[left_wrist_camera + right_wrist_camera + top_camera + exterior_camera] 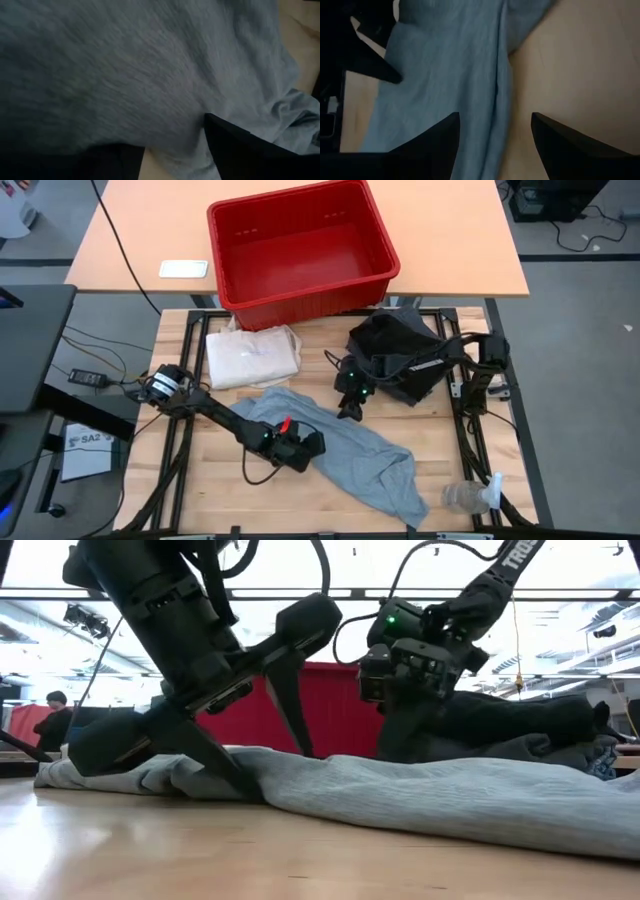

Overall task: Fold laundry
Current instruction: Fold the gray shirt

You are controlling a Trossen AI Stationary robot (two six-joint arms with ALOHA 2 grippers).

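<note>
Your left gripper [303, 448] sits low on the near edge of the grey T-shirt [345, 448], its fingers [285, 690] spread, one tip pressed into the cloth and the other raised above it. In the left wrist view the shirt [150, 70] fills nearly everything ahead of the fingers [245, 150].

Your right gripper [350, 405] hovers over the shirt's far edge, near the middle of the table [200, 500]. Its fingers [442, 145] are spread, with the shirt's edge [445, 85] and bare wood between them; nothing is pinched.

The shirt lies loosely spread and wrinkled, running from centre toward your near right corner. A black garment [400, 355] is heaped behind the right gripper. A cream bag [252, 356] lies beside the red bin [300, 250]. A clear bottle [470, 497] lies by the shirt's near end.
</note>
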